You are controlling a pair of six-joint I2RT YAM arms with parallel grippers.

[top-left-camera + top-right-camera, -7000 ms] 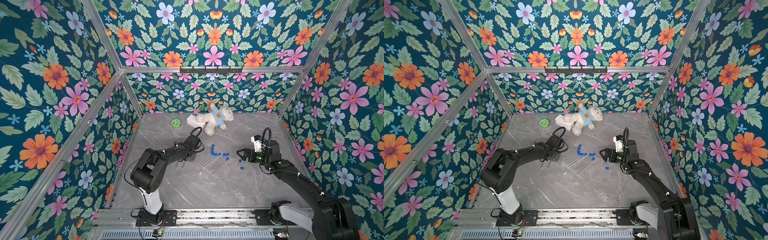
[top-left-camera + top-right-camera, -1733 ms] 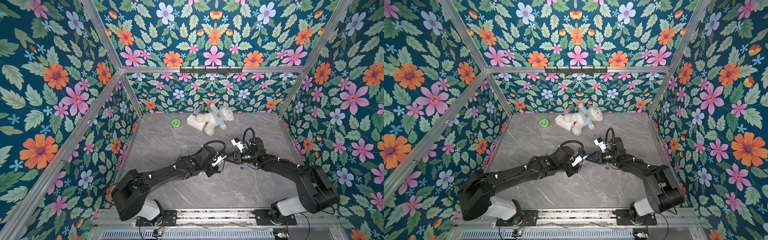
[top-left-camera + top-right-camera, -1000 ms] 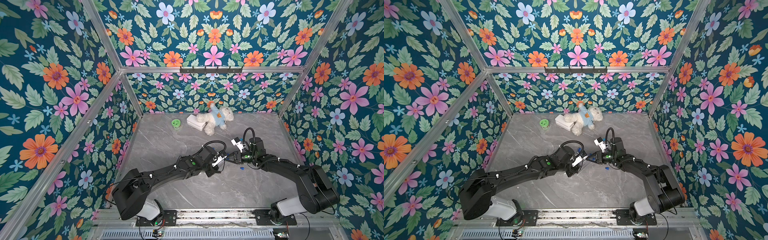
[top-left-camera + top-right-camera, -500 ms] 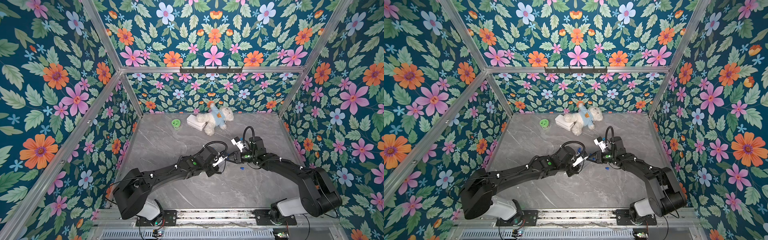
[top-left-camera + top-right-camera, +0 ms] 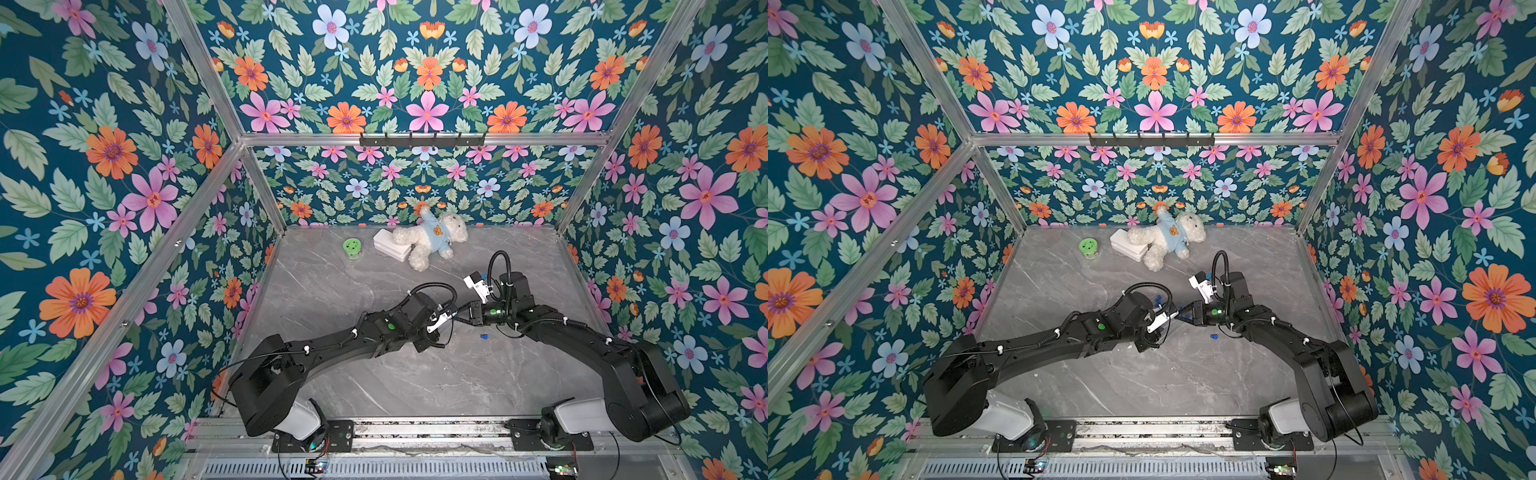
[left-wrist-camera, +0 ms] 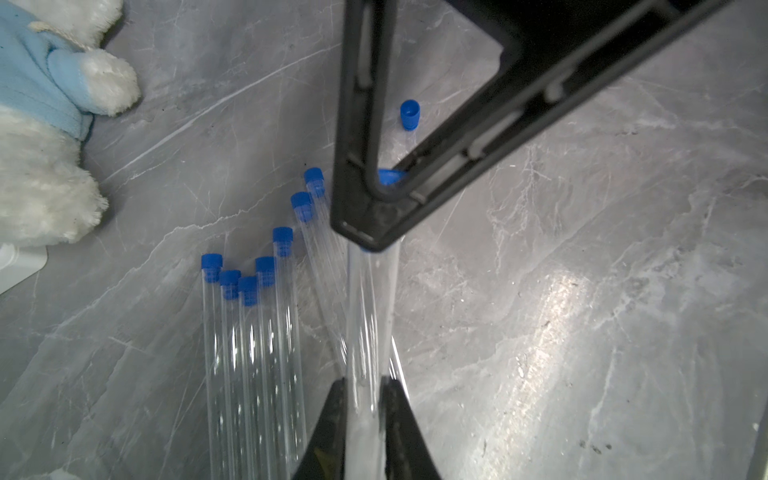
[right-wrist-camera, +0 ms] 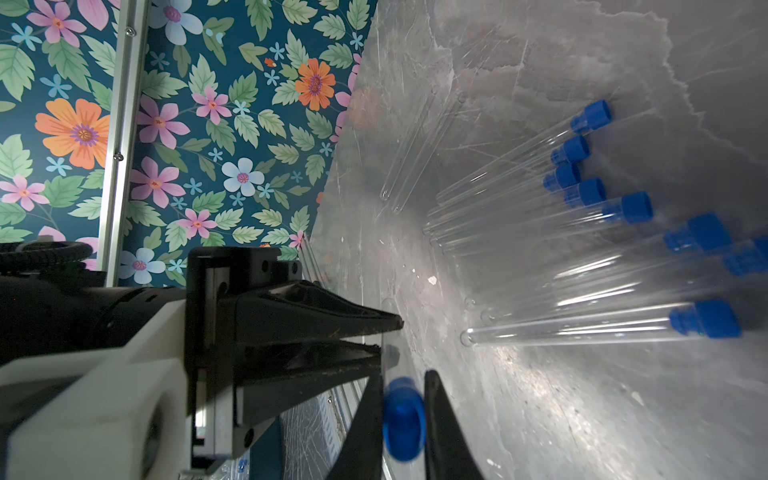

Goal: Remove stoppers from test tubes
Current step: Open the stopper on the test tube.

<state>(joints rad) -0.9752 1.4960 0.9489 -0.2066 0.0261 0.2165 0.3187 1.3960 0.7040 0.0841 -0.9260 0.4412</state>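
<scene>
Grey marble tabletop (image 5: pixel 374 374) is enclosed by floral-patterned walls (image 5: pixel 104 166), with a teddy bear (image 5: pixel 432 241) and a green lid (image 5: pixel 352 246) set at the back. One test tube (image 6: pixel 365 311) is clamped above the table by the closed left gripper (image 6: pixel 365 386), and its blue stopper (image 7: pixel 403 415) is pinched by the closed right gripper (image 7: pixel 403 382). The pulling-off step is judged to be in hand; a straight pull apart is called for next. Capped tubes (image 6: pixel 249 353) are laid beneath, with one loose stopper (image 6: pixel 409 115) nearby.
</scene>
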